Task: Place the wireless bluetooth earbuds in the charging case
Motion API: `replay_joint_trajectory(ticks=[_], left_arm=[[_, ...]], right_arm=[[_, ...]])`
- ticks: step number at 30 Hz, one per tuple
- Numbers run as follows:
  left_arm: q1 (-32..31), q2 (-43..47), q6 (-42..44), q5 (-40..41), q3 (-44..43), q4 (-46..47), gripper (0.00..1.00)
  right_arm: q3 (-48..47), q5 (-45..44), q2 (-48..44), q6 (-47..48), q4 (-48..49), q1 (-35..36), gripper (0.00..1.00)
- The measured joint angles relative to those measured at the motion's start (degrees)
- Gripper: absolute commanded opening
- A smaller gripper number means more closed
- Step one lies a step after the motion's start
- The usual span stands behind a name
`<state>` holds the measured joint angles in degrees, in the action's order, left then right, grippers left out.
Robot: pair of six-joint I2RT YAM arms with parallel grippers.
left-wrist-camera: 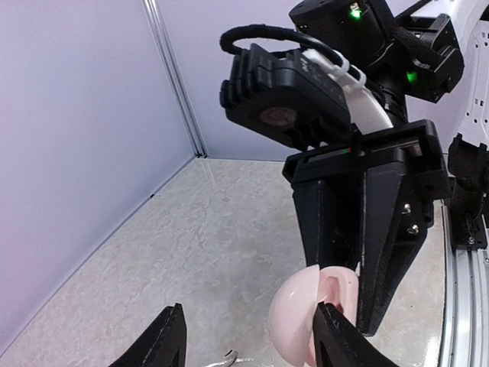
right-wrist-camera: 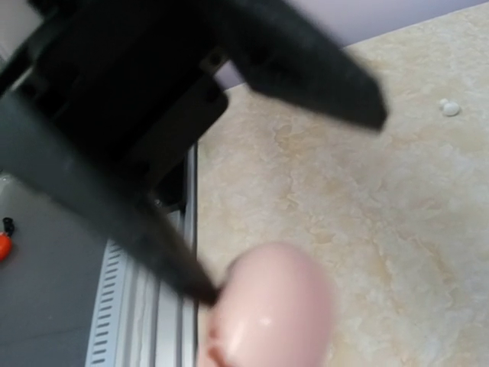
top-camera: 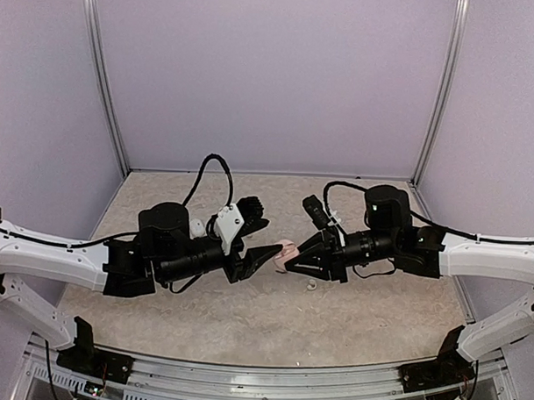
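Showing case [left-wrist-camera: 294, 321] ajar, L wrist best

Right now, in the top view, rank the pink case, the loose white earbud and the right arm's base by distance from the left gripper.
1. Pink case: just right of the left gripper, at its tips.
2. White earbud: on the table, farther right and toward the near edge.
3. Right arm's base: far off at the near-right corner.

Lilac walls [top-camera: 271, 77], beige marbled tabletop [top-camera: 272, 319]
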<state>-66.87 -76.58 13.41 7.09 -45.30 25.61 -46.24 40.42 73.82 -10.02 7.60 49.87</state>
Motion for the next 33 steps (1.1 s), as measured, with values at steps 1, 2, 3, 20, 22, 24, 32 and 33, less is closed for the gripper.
replay_joint_trajectory(ticks=[1,2,3,20,22,24,32,33], left_arm=[[0.2,0.2,0.0,0.7,0.0,0.0,0.57],[0.3,0.4,0.0,1.1,0.0,0.1,0.57],[0.6,0.6,0.0,1.6,0.0,0.1,0.57],[8.8,4.0,-7.1,0.3,2.9,0.9,0.6],[11.8,3.9,-9.9,-1.3,2.9,0.2,0.6],[14.5,3.3,-12.5,-3.4,2.7,-0.4,0.6],[17.7,-11.0,-16.0,-11.1,-10.5,-11.3,0.56],[17.7,-13.2,-16.0,-11.8,-13.0,-13.0,0.56]], right_arm=[[0.0,0.3,0.0,0.1,0.0,0.1,0.0],[0.0,0.5,0.0,0.1,0.0,0.2,0.0],[0.0,0.9,0.0,0.2,0.0,0.3,0.0],[2.8,1.9,-3.1,-0.6,2.1,-2.3,0.0],[4.1,2.0,-4.7,-1.2,2.5,-4.4,0.0],[5.2,2.1,-6.2,-1.8,3.0,-6.3,0.0],[9.6,2.4,-11.5,-4.6,4.2,-13.3,0.0],[10.1,2.4,-12.2,-4.9,4.2,-14.0,0.0]])
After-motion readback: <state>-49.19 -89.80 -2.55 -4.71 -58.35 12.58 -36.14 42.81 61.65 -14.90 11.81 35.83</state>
